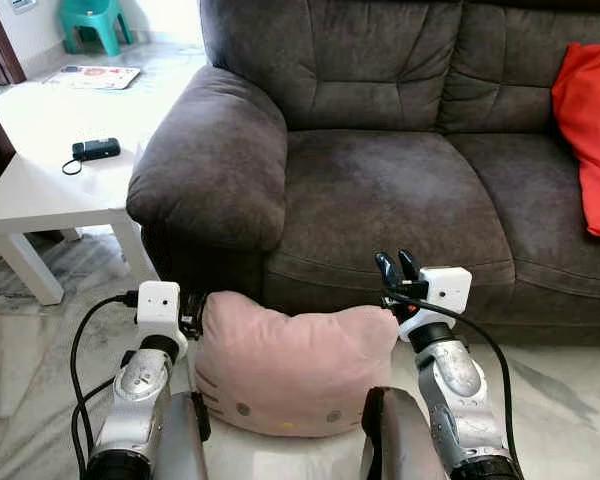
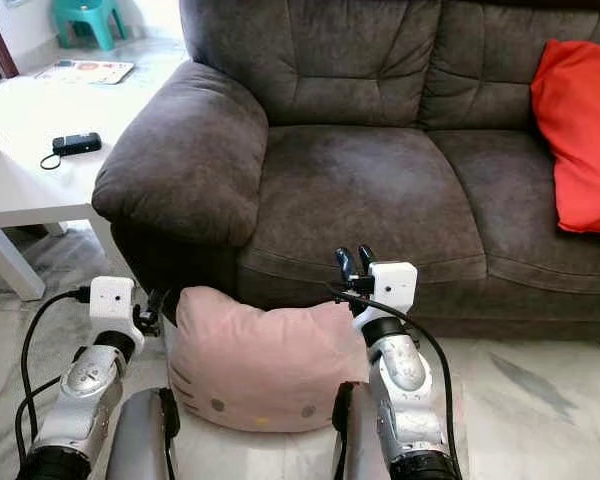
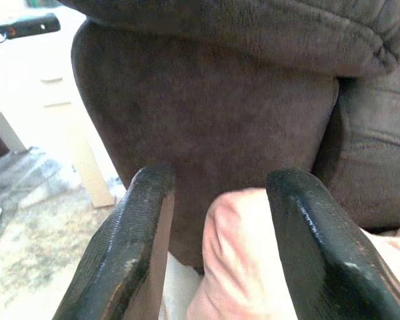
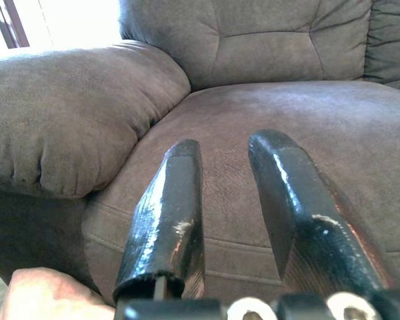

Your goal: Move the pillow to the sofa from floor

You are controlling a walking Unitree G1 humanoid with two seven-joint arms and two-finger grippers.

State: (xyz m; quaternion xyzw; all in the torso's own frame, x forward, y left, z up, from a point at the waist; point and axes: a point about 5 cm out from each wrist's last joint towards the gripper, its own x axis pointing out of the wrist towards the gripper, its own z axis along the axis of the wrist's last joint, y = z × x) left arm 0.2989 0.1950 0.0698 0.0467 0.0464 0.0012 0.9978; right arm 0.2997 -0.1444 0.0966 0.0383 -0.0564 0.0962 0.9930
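Between my two arms, low before the sofa [image 1: 380, 190], lies the pillow [image 1: 290, 365]: pink, soft, its long axis running side to side, parallel to the seat front, with its upper corners raised like ears. I judge it to be still resting on the floor, though the head views do not show its underside clearly. My left end effector [image 1: 192, 312] sits at the pillow's left upper corner; in the left wrist view its fingers [image 3: 127, 253] stand apart, and the pink corner [image 3: 247, 260] pushes up between them, touching or nearly touching the inner face of one, so I read it as open around the pillow, not pinching it. My right end effector [image 1: 398, 270] rises just above the pillow's right upper corner, its two fingers [image 4: 167, 220] parted with nothing between them; they point over the seat cushion [image 4: 267, 113], with a scrap of pink [image 4: 47, 293] below. The relation that counts: the seat lies ahead of and above the pillow, the armrest [image 1: 215, 150] stands forward on my left, and both arms flank the pillow about evenly. I judge the next move to be a joint lift and forward carry, keeping right of the armrest. A red cushion [image 1: 590, 135] occupies the far seat; a white desk [image 1: 50, 170] stands well to the left.
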